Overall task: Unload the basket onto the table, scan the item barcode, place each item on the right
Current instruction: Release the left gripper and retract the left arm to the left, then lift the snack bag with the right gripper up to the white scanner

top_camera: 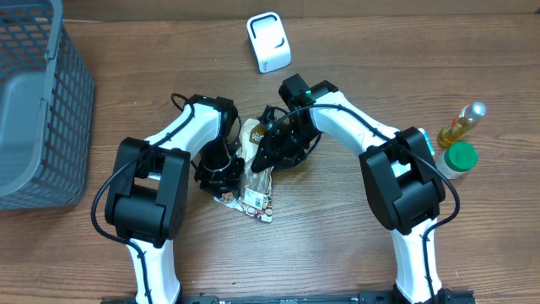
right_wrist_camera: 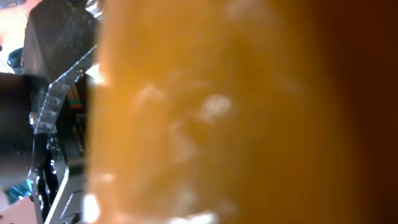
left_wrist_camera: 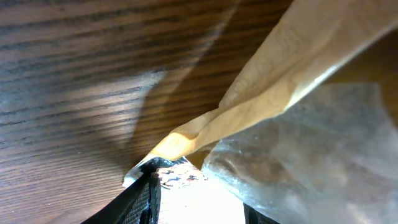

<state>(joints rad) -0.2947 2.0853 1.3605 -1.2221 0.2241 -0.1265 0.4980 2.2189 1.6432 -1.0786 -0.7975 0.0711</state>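
Note:
The item is a clear plastic package (top_camera: 256, 199) with tan contents and a printed label, lying at the table's middle between both arms. My left gripper (top_camera: 221, 173) is part open at its left edge. In the left wrist view the package (left_wrist_camera: 292, 74) runs up from between the fingers (left_wrist_camera: 140, 202) over the wood. My right gripper (top_camera: 265, 157) has come down on the package's upper part from the right and is closing on it. The tan package (right_wrist_camera: 217, 112) fills the right wrist view as a blur and hides the fingers. The white scanner (top_camera: 268, 42) stands at the back.
A grey mesh basket (top_camera: 34, 110) takes up the left side. At the right stand a bottle of yellow liquid (top_camera: 462, 123) and a green-lidded jar (top_camera: 458, 159). The left arm's black and metal parts (right_wrist_camera: 59, 37) sit close by in the right wrist view.

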